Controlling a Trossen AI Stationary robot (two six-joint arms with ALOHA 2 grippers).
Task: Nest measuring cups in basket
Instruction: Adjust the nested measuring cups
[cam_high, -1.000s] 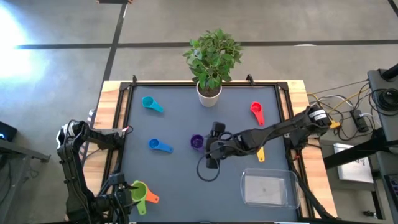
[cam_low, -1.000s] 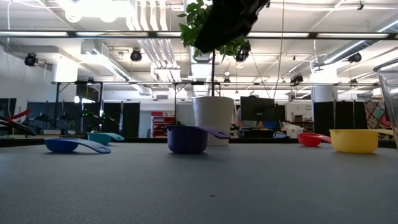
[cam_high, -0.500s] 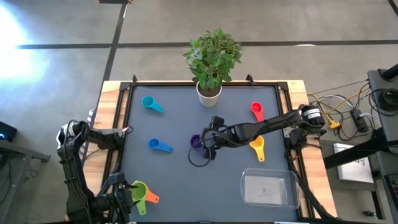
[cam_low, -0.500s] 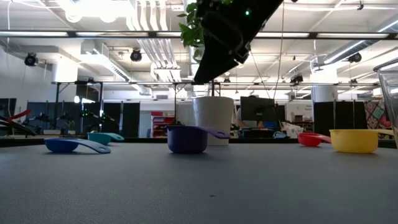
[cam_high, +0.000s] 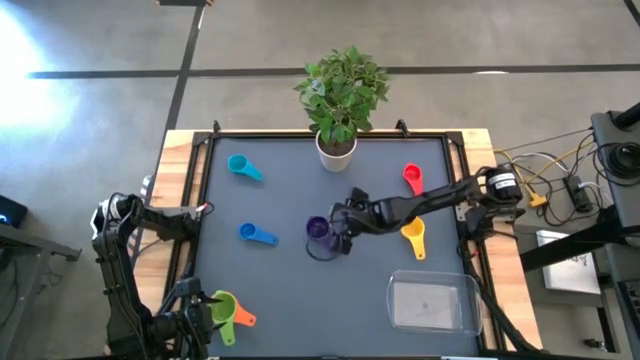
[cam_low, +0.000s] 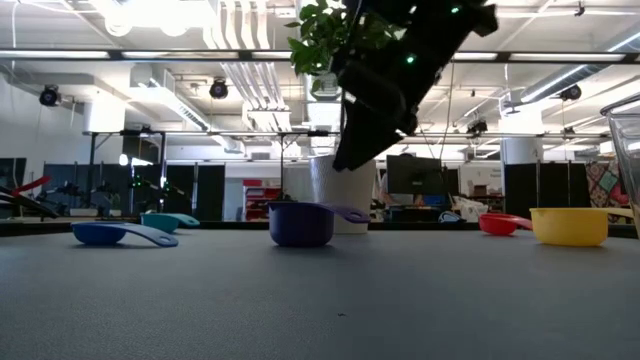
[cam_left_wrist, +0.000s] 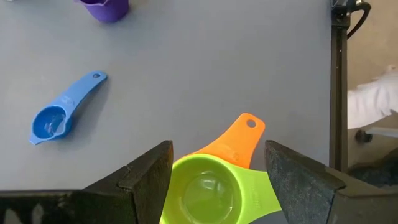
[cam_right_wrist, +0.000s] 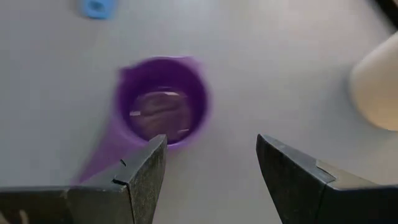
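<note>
The purple measuring cup stands upright mid-table, its handle lying toward the right side. My right gripper hangs open just above and beside it, touching nothing. The teal, blue, red and yellow cups lie apart on the mat. A green cup sits in an orange cup at the near left corner. My left gripper is open, its fingers either side of the green cup. The clear basket stands near right.
A white pot with a green plant stands at the far edge's middle, close behind the purple cup. Black rails frame the grey mat. Cables lie off the table's right side.
My right gripper has come down toward the purple cup, moving a little toward the far edge and rolling somewhat; it has come lower in the low view. Its fingers have stayed open. No cup has moved.
</note>
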